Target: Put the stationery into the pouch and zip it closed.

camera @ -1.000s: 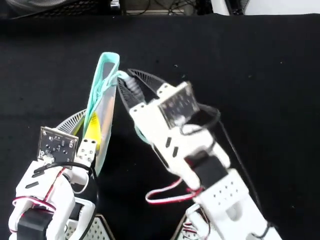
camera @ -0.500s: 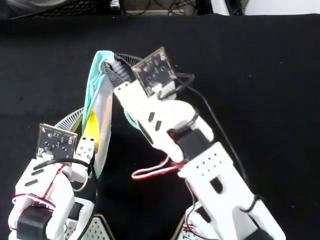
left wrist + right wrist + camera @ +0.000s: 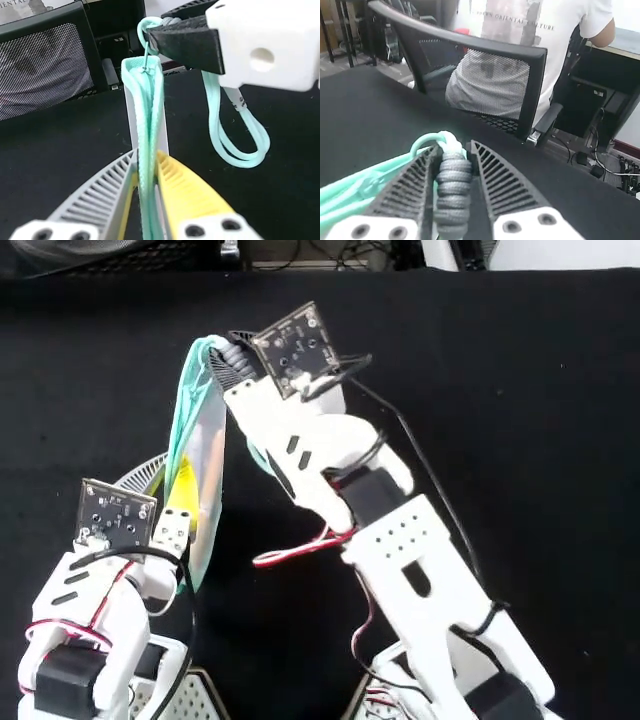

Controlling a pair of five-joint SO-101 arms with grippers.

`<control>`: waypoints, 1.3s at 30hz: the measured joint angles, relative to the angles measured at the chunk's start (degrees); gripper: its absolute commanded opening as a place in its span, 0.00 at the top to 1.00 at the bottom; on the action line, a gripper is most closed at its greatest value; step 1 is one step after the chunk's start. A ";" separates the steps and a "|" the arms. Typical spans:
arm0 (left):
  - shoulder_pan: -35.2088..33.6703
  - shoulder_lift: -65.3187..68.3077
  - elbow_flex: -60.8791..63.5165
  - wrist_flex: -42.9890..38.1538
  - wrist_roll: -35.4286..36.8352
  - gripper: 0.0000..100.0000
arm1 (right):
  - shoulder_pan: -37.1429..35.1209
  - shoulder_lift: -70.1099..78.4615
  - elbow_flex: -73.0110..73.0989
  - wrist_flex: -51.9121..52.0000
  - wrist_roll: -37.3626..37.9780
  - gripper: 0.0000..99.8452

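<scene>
A mint-green pouch stands on edge above the black table, stretched between both arms. My left gripper is shut on its near end; in the left wrist view the pouch runs between the grey and yellow fingers of that gripper. The zipper slider sits at the pouch's far end. There my right gripper is shut on the grey braided zipper pull, which is pinched between the black fingers of that gripper. What the pouch holds shows faintly through its side.
A mint strap loop hangs from the pouch's far end, beside the right gripper. Black cloth covers the table. Beyond the far edge stands a mesh office chair with a person seated in it.
My right gripper has moved toward the table's far side along the pouch's top edge, drawing the zipper pull to the far end. The left gripper has kept its hold.
</scene>
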 measured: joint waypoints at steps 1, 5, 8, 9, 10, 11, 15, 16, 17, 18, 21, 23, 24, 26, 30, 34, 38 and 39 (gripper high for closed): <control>0.00 0.00 0.00 0.00 0.00 0.97 | 0.00 0.44 -0.18 0.00 0.00 0.99; 0.00 0.00 0.00 0.00 0.00 0.97 | 0.62 1.93 -0.88 -0.18 0.00 0.99; 0.00 0.09 0.00 -0.09 0.00 0.97 | 2.29 2.46 -0.88 -0.26 0.00 0.99; 0.00 0.09 0.00 -0.09 0.00 0.97 | 2.37 2.46 -0.88 -0.26 0.00 0.99; 0.00 0.09 0.00 -0.09 0.00 0.97 | 2.37 2.64 -0.88 -0.26 0.00 0.99; 0.00 0.09 0.00 0.00 0.00 0.97 | 2.81 2.64 -0.88 -0.26 0.00 0.99; 0.00 0.09 0.00 0.00 0.00 0.97 | 4.84 2.81 -1.76 -0.26 0.00 0.99; 0.00 0.09 0.00 0.00 0.00 0.97 | 5.19 2.81 -1.85 -0.26 0.00 0.99; 0.09 0.09 0.00 0.00 0.00 0.97 | 5.54 2.81 -1.85 -0.26 0.00 0.99; 0.09 0.09 0.00 0.00 0.00 0.97 | 5.54 2.81 -1.85 -0.26 0.00 0.99; 0.09 0.09 0.00 0.00 0.00 0.97 | 5.63 2.81 -1.85 -0.26 0.00 0.99; 0.09 0.09 0.00 0.00 0.00 0.97 | 5.89 2.81 -1.85 -0.26 0.00 0.99; 0.09 0.09 0.00 0.00 0.00 0.97 | 5.98 2.81 -1.85 -0.26 0.00 0.99; 0.09 0.09 0.00 0.00 0.00 0.97 | 6.59 2.90 -1.85 -0.26 0.00 0.99; 0.09 0.09 0.00 0.00 0.00 0.97 | 8.00 3.16 -1.85 -0.62 0.00 0.99; 0.09 0.09 0.00 0.00 0.00 0.97 | 8.09 4.75 -1.85 -0.70 0.00 0.99; 0.09 0.09 0.00 0.00 0.00 0.97 | 8.70 8.79 -5.36 -0.79 0.00 0.99; 0.09 0.09 0.00 0.00 0.00 0.97 | 9.41 10.11 -6.24 -0.88 0.00 0.99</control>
